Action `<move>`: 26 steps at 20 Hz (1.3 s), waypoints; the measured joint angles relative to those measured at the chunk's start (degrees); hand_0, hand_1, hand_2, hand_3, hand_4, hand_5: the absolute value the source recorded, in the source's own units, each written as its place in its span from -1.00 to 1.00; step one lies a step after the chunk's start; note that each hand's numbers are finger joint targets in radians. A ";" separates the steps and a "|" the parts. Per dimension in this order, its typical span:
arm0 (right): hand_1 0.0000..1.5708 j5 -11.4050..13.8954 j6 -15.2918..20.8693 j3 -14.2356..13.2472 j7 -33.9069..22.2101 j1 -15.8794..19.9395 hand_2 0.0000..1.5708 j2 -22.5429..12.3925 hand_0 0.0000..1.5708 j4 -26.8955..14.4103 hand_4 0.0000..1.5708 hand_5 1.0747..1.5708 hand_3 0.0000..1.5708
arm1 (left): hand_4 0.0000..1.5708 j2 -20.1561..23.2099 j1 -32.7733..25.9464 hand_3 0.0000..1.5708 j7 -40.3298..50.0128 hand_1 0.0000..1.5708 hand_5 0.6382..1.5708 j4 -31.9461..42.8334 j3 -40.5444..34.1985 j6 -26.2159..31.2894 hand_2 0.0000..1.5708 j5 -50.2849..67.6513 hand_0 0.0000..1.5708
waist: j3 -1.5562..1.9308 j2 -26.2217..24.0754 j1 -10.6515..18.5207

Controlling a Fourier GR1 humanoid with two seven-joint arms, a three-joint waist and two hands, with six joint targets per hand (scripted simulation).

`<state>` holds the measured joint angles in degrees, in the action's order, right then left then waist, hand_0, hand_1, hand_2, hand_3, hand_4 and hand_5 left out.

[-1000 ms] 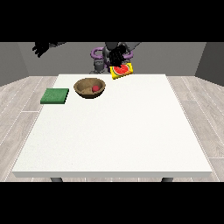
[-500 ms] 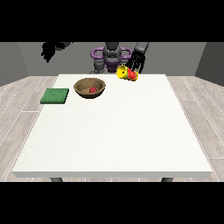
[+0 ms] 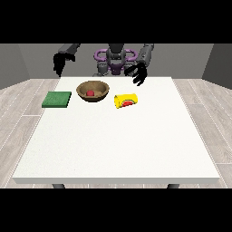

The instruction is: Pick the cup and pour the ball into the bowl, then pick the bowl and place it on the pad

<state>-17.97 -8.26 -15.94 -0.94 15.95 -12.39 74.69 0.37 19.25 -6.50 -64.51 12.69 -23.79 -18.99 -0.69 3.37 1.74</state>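
The brown bowl (image 3: 93, 91) sits on the far part of the white table (image 3: 118, 145), and a small red ball (image 3: 90, 93) lies inside it. So the pouring looks done. The yellow cup (image 3: 126, 100) lies on its side just beside the bowl, toward the view's right and a bit nearer to me. Its long side runs across the table, and no hand is touching it.

The green pad (image 3: 57, 99) lies flat on the table on the other side of the bowl, toward the view's left, near the table's edge. The bowl is between the pad and the cup.

The hand at the view's right (image 3: 138, 74) hangs in the air above the far edge of the table. Its fingers point down and look spread, and it holds nothing. The bowl lies toward the view's left of it and closer to me. The hand at the view's left (image 3: 59, 62) is up high, beyond the table's far corner, above and behind the pad. It is small and dark, so I cannot tell how its fingers lie.

I think the bowl comes next. It has to go sideways to the pad. The hand at the view's right looks lower and closer to the bowl.
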 measured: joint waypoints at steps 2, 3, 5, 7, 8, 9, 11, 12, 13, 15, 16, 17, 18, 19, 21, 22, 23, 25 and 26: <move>-1.00 1.49 1.85 0.61 1.83 -0.35 -1.00 1.60 -1.00 -0.21 -0.37 0.98 -1.00 | 0.15 -0.14 -2.83 -1.00 -5.06 -1.00 0.74 -1.77 0.75 1.82 -1.00 5.18 -1.00 | 0.21 1.18 0.95; -1.00 2.25 2.89 0.72 3.06 -0.47 -1.00 2.39 -1.00 -0.76 -0.36 0.98 -1.00 | 0.15 -0.20 -3.20 -1.00 -6.70 -1.00 0.74 -2.45 0.43 3.38 -1.00 6.81 -1.00 | 0.30 1.84 1.68; -1.00 3.67 3.93 1.55 5.44 -0.75 -1.00 3.78 -1.00 -1.81 -0.35 0.99 -1.00 | 0.15 -0.26 -4.24 -1.00 -10.68 -1.00 0.73 -2.74 -0.35 5.55 -1.00 9.29 -1.00 | 0.45 3.14 2.34; -1.00 4.55 4.51 1.50 8.11 -0.85 -1.00 4.43 -1.00 -4.61 -0.34 1.00 -1.00 | 0.16 -0.08 -5.46 -1.00 -12.25 -1.00 0.73 -3.95 -0.44 7.80 -1.00 10.86 -1.00 | 0.54 3.31 3.31; -1.00 5.11 4.86 1.74 9.37 -0.88 -1.00 4.87 -1.00 -6.12 -0.36 1.00 -1.00 | 0.17 0.09 -6.05 -1.00 -12.85 -1.00 0.73 -4.24 -0.67 8.69 -1.00 11.34 -1.00 | 0.58 3.10 3.38; -1.00 5.35 5.19 1.73 10.26 0.03 -1.00 4.88 -1.00 -7.78 -0.41 1.00 -1.00 | 0.17 0.06 -6.19 -1.00 -13.76 -1.00 0.72 -3.96 -1.09 9.28 -1.00 11.63 -1.00 | 0.62 3.15 3.27; -1.00 5.95 4.82 1.80 12.82 -0.62 -1.00 5.03 -1.00 -11.07 -0.46 1.00 -1.00 | 0.17 0.58 -7.70 -1.00 -13.45 -1.00 0.71 -5.37 -1.17 11.16 -1.00 12.43 -1.00 | 0.64 2.33 3.61; -1.00 5.99 4.63 1.70 13.86 -0.17 -1.00 5.00 -1.00 -12.80 -0.46 1.00 -1.00 | 0.18 1.08 -7.28 -1.00 -13.03 -1.00 0.71 -5.85 -1.90 11.97 -1.00 12.87 -1.00 | 0.67 2.39 3.57; -1.00 6.14 4.37 1.70 15.75 0.01 -1.00 5.26 -1.00 -14.66 -0.46 1.00 -1.00 | 0.19 0.95 -7.33 -1.00 -13.24 -1.00 0.71 -6.06 -2.02 12.05 -1.00 12.78 -1.00 | 0.67 2.63 3.53; -1.00 6.30 4.26 1.41 17.99 1.21 -1.00 5.08 -1.00 -18.71 -0.49 1.00 -1.00 | 0.20 1.46 -7.65 -1.00 -12.65 -1.00 0.70 -7.25 -2.39 13.08 -1.00 12.71 -1.00 | 0.69 2.48 3.81; -1.00 6.39 3.93 1.05 19.67 1.23 -1.00 4.83 -1.00 -20.82 -0.50 1.00 -1.00 | 0.20 1.68 -7.87 -1.00 -11.87 -1.00 0.70 -8.49 -2.20 13.70 -1.00 12.70 -1.00 | 0.69 2.50 4.22; -1.00 6.50 3.23 0.92 20.76 0.99 -1.00 4.38 -1.00 -22.49 -0.52 1.00 -1.00 | 0.20 1.67 -7.66 -1.00 -10.72 -1.00 0.70 -9.44 -2.28 13.95 -1.00 12.79 -1.00 | 0.70 2.48 4.18; -1.00 6.55 3.04 0.86 22.26 1.03 -1.00 4.57 -1.00 -24.14 -0.55 1.00 -1.00 | 0.21 2.07 -7.89 -1.00 -10.66 -1.00 0.70 -9.95 -2.56 14.56 -1.00 12.88 -1.00 | 0.71 2.51 4.18; -1.00 6.55 3.30 0.90 22.41 1.87 -1.00 4.53 -1.00 -25.62 -0.57 1.00 -1.00 | 0.21 1.78 -8.08 -1.00 -10.20 -1.00 0.71 -10.27 -2.57 14.62 -1.00 12.62 -1.00 | 0.72 2.14 3.96; -1.00 6.54 2.44 0.13 25.53 2.70 -1.00 3.66 -1.00 -29.65 -0.56 1.00 -1.00 | 0.22 1.28 -8.18 -1.00 -9.41 -1.00 0.70 -12.08 -1.79 14.31 -1.00 11.53 -1.00 | 0.72 2.93 4.51; -1.00 6.72 2.17 0.03 27.30 2.34 -1.00 3.73 -1.00 -31.32 -0.55 1.00 -1.00 | 0.22 1.13 -8.58 -1.00 -9.00 -1.00 0.69 -12.99 -1.37 14.19 -1.00 11.06 -1.00 | 0.71 3.04 4.69; -1.00 6.87 2.11 0.15 28.12 2.84 -1.00 3.76 -1.00 -32.85 -0.55 1.00 -1.00 | 0.22 0.95 -8.37 -1.00 -8.53 -1.00 0.69 -13.36 -1.58 14.06 -1.00 10.77 -1.00 | 0.71 3.02 4.47; -1.00 7.40 1.75 0.52 30.12 3.45 -1.00 3.56 -1.00 -34.89 -0.55 1.00 -1.00 | 0.22 1.25 -8.80 -1.00 -8.41 -1.00 0.69 -13.96 -1.93 14.72 -1.00 10.60 -1.00 | 0.35 2.81 4.39; -1.00 7.48 1.80 0.57 30.45 3.78 -1.00 3.50 -1.00 -35.82 -0.54 1.00 -1.00 | 0.22 1.23 -8.72 -1.00 -7.56 -1.00 0.69 -14.69 -1.97 14.85 -1.00 10.44 -1.00 | 0.23 2.57 4.39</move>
<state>-10.49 -6.46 -15.36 29.51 19.73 -8.89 38.87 1.60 10.54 -14.07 -79.20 10.72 -8.94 -8.56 -0.46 5.95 6.13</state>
